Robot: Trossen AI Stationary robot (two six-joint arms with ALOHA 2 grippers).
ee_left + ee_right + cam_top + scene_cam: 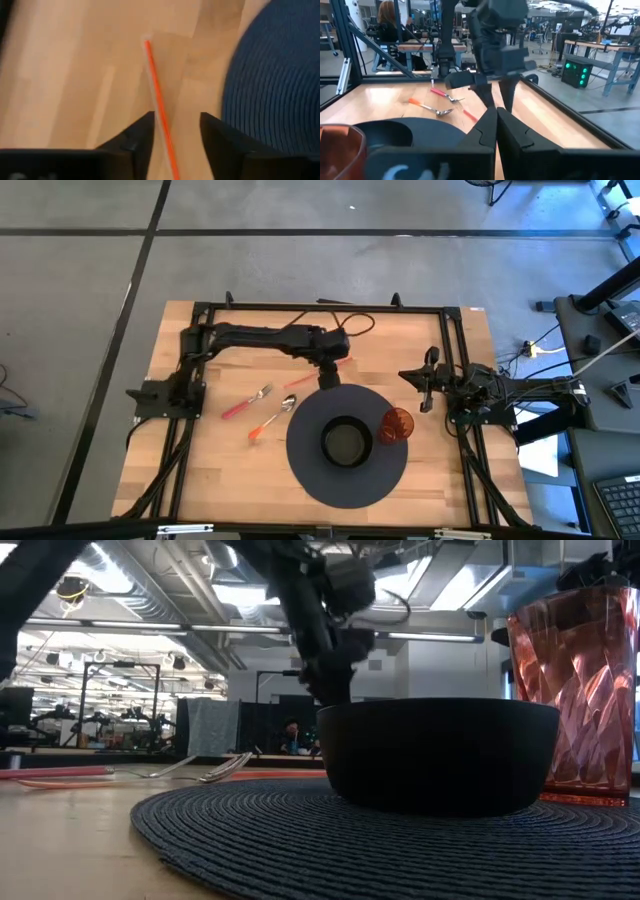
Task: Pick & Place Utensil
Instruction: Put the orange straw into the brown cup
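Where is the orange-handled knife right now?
In the high view the orange-handled knife lies on the table just beyond the round placemat's far edge, under the left claw, whose fingers straddle it in the left wrist view.

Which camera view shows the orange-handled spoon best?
The high view: the whole orange-handled spoon lies on bare wood beside the mat. The right wrist view shows it small; the low view cannot separate it; the left wrist view misses it.

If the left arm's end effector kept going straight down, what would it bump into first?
Probably the orange-handled utensil lying on the wooden table: the left end effector stands open around it, beside the placemat.
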